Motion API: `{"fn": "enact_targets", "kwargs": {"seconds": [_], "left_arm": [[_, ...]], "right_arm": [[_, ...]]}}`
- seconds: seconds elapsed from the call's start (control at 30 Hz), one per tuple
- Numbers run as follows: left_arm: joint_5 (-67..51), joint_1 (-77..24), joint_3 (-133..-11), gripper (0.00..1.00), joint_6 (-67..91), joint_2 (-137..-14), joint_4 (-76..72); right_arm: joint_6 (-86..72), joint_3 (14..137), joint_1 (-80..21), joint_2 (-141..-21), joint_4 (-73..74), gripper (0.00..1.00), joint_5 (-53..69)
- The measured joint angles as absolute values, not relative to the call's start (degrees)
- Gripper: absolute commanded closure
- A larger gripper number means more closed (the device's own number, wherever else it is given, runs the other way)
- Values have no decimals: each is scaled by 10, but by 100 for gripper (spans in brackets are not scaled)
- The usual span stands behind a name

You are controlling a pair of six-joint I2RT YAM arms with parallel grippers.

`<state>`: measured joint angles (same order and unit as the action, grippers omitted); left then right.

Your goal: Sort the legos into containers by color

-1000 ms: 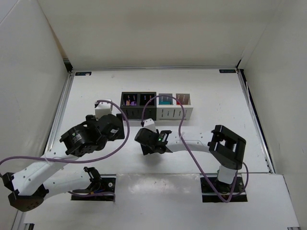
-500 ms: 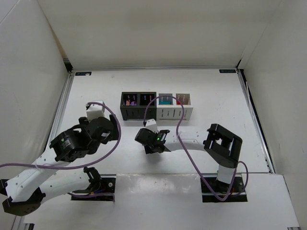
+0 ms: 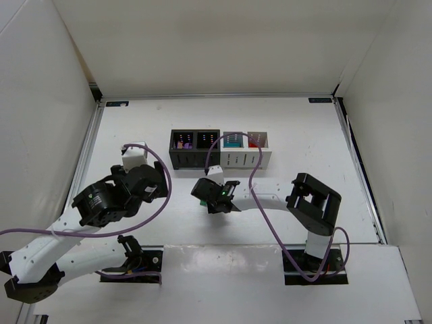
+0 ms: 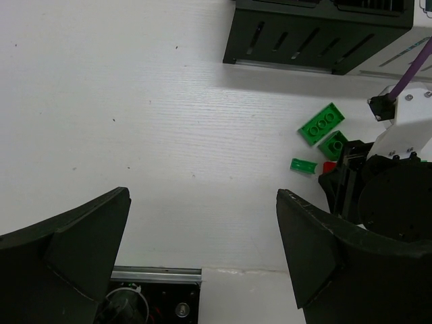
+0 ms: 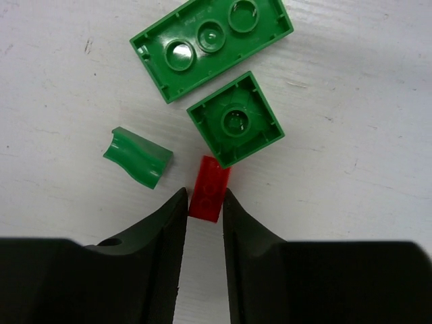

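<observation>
Peering down from above, I can see only a bit of green of the loose legos: the right gripper (image 3: 214,196) and its wrist cover the rest. The containers (image 3: 219,150), two black and two pale bins with slotted fronts, show only specks of colour inside, too small to read.

The right wrist view is clearer. The black, smooth, tapered fingers (image 5: 170,223) are pressed in on a small glossy red brick (image 5: 209,187), pinching its long sides; its near end is tucked between them. Touching the brick's far end is a square green brick (image 5: 235,120), upside down with one round tube in its hollow. Just beyond lies a long green brick (image 5: 212,47), also upside down and showing three tubes. A curved green piece (image 5: 138,156) sits apart on the left. All rest on the white, faintly grained table (image 5: 351,162).

The left gripper (image 4: 202,226) hangs spread wide over bare table, its finger roots cut off by the frame. The same view crops the containers at the top edge.
</observation>
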<state>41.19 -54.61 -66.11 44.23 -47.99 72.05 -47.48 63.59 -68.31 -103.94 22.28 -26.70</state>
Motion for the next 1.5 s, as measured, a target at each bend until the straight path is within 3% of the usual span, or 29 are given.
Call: {"fn": "enact_targets", "kwargs": {"seconds": [0.1,0.37,0.6,0.7,0.87,1.0,1.07,1.2,1.3,1.5], "left_arm": [[412,-546,-661,0,444,-481,721],[412,-546,-661,0,444,-487,720],[411,-546,-660,0,433,-521,696],[410,-546,-655,0,425,-529,672],[389,-535,-650,0,410,-560,638],[331,-509,-644,0,397,-615,610],[303,-499,-641,0,389,-646,600],[253,-493,-637,0,377,-694,576],[223,-492,-633,0,371,-712,563],[180,-488,-625,0,367,-721,541]], "right_arm": [[-476,636,-683,-1039,223,78,-269],[-480,635,-711,-1020,256,83,-290],[-458,640,-703,-863,305,83,-321],[-422,653,-657,-802,314,86,-332],[-341,659,-494,-757,299,86,-302],[-287,672,-383,-771,291,86,-253],[-266,691,-354,-790,287,81,-231],[-237,733,-313,-843,267,85,-181],[-224,754,-290,-882,256,77,-161],[-213,781,-266,-931,257,41,-131]]}}
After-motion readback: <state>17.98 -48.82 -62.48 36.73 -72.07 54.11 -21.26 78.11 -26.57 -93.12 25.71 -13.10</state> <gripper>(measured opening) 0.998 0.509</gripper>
